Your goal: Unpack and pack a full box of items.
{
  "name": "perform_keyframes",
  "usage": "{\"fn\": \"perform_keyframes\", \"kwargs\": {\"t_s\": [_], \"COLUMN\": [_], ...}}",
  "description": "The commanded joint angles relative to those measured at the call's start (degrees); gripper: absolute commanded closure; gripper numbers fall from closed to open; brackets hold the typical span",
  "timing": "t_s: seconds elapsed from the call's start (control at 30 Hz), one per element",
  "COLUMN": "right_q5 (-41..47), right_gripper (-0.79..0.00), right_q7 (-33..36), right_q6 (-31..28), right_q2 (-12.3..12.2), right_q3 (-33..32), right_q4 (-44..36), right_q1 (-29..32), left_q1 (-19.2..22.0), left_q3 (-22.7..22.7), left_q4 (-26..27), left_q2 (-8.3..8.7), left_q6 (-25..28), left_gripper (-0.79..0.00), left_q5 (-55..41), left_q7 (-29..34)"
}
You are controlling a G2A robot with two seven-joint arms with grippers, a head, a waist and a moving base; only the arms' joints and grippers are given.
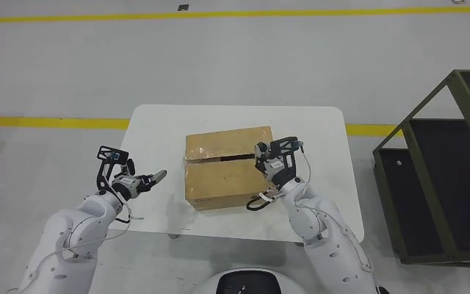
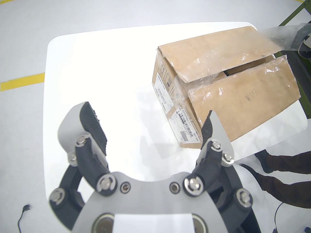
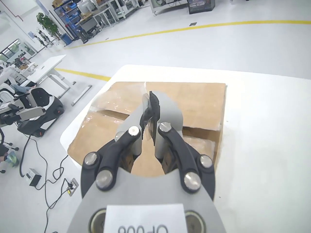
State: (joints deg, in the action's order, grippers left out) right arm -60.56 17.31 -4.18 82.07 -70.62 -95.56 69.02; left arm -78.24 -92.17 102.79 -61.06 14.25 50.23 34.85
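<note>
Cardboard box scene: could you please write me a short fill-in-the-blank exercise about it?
1. The left end effector is ____ and holds nothing.
2. The right end effector is shut on a strip of clear ____.
3. The cardboard box stands on a ____ table.
Missing words: open; tape; white.

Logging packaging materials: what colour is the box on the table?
Plain brown cardboard box, clearest in the left wrist view.
</note>
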Motion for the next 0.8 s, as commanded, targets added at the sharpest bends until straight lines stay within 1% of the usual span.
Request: {"fn": "perform_keyframes", "kwargs": {"t_s": [0.0, 0.1, 0.23, 0.33, 0.43, 0.67, 0.77], "right_q5": [1.34, 3.72, 7.00, 7.47, 6.19, 3.84, 3.18], "right_gripper": [0.000, 0.000, 0.000, 0.000, 0.000, 0.000, 0.000], "right_q7": [0.99, 3.89, 10.35, 16.01, 19.82, 23.43, 23.35], "right_q6": [0.23, -0.15, -1.50, -1.35, -0.16, 0.14, 0.43], "right_q2": [-0.13, -0.39, -0.77, -1.04, -1.27, -1.82, -1.93], "right_q3": [-0.92, -2.37, -4.03, -4.42, -4.57, -5.14, -5.06], "right_q4": [-1.45, -3.81, -5.19, -4.57, -3.00, -0.13, 0.89], "right_q1": [0.70, 1.28, -0.09, -1.95, -3.67, -5.66, -6.32], "left_q1": [0.00, 0.00, 0.00, 0.00, 0.00, 0.00, 0.00], "left_q3": [0.00, 0.00, 0.00, 0.00, 0.00, 0.00, 0.00], "left_q4": [0.00, 0.00, 0.00, 0.00, 0.00, 0.00, 0.00], "left_q2": [0.00, 0.00, 0.00, 0.00, 0.00, 0.00, 0.00], "left_q6": [0.00, 0.00, 0.00, 0.00, 0.00, 0.00, 0.00], "left_gripper": [-0.785, -0.785, -0.785, -0.785, -0.785, -0.785, -0.785], "left_q5": [0.00, 0.00, 0.00, 0.00, 0.00, 0.00, 0.00], "left_q7": [0.00, 0.00, 0.00, 0.00, 0.00, 0.00, 0.00]}}
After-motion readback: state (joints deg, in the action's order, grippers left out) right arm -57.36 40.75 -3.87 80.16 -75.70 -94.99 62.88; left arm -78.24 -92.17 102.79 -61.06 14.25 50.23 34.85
